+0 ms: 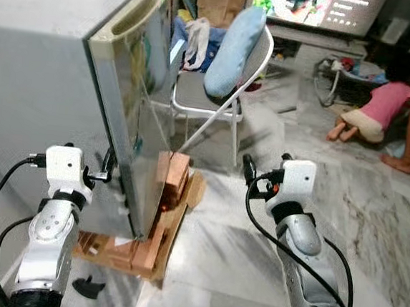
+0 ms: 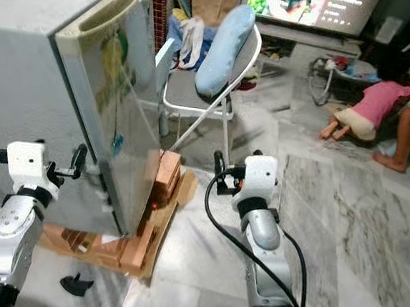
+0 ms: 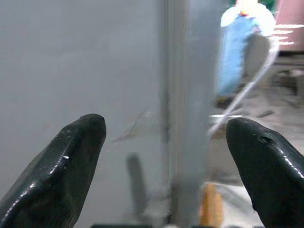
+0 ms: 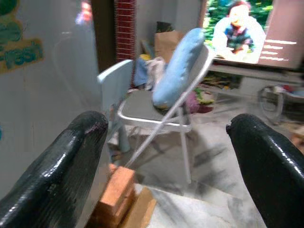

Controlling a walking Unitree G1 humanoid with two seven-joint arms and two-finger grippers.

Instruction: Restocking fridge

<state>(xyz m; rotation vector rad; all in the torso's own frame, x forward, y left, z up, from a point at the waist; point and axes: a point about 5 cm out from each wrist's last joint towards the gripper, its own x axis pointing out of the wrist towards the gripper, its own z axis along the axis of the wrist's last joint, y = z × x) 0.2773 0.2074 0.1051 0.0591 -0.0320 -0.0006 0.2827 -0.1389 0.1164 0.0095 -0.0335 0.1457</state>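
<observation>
— Your left gripper [image 3: 164,156]? 
— Arm raised, forearm reaching forward, its 2 fingers [image 3: 66,166] spread wide.

— And your right gripper [image 4: 166,161]? 
— Same pose, held level with the left, 2 fingers [image 4: 266,166] wide apart, gripping nothing.

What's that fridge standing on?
The fridge stands raised on orange bricks stacked over a wooden pallet. The supports further back are hidden by the fridge body. Its door is shut, so the inside can't be seen.
</observation>
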